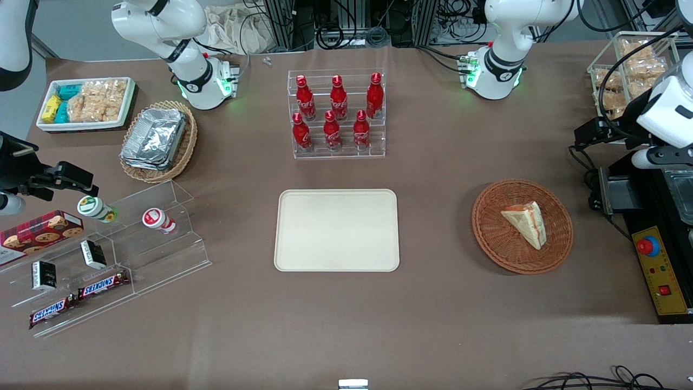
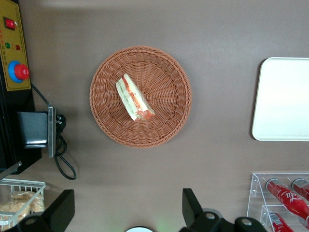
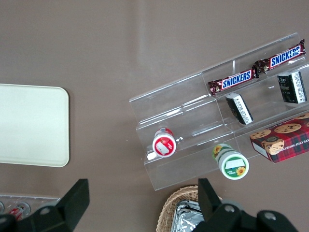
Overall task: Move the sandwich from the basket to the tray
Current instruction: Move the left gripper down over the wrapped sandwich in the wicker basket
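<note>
The sandwich (image 1: 528, 222) (image 2: 134, 98), a pale bread wedge with red and green filling on its cut edge, lies in the round reddish-brown basket (image 1: 487, 238) (image 2: 106, 121). The flat beige tray (image 1: 335, 230) (image 2: 285, 99) (image 3: 29, 123) sits beside the basket, toward the parked arm's end, with nothing on it. My left gripper (image 1: 584, 136) (image 2: 128, 200) hangs high above the table. It is farther from the front camera than the basket and toward the working arm's end. It is open, its fingers (image 2: 190, 205) wide apart with only bare table between them.
A clear rack of red bottles (image 1: 338, 116) (image 2: 285, 198) stands farther back than the tray. A black and yellow control box with a red button (image 1: 655, 271) (image 2: 14, 72) flanks the basket. A wire bin of bagged snacks (image 1: 633, 65), a tan basket of foil trays (image 1: 157, 141) and an acrylic shelf (image 1: 108, 254) line the table's ends.
</note>
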Robot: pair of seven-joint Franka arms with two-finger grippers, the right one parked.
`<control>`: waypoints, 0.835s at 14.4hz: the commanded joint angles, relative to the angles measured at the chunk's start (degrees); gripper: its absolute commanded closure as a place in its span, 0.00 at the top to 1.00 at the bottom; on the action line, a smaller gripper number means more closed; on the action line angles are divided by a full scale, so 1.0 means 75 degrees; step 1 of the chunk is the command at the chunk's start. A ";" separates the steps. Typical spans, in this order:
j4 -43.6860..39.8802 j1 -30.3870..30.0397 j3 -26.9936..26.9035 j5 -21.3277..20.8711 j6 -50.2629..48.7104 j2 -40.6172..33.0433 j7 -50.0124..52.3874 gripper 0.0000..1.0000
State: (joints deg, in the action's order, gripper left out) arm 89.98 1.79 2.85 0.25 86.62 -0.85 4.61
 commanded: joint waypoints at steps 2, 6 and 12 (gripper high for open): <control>-0.0185 0.0089 0.0113 -0.0339 -0.0135 0.0055 0.0041 1.00; -0.0092 -0.0237 0.0066 -0.0001 -0.0053 0.0067 0.0169 1.00; 0.2130 -0.0919 0.0042 0.0130 0.2391 0.0137 0.1770 1.00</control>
State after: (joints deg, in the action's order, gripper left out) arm 98.69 -4.83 2.73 0.44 97.82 0.79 11.65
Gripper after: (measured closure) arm 0.000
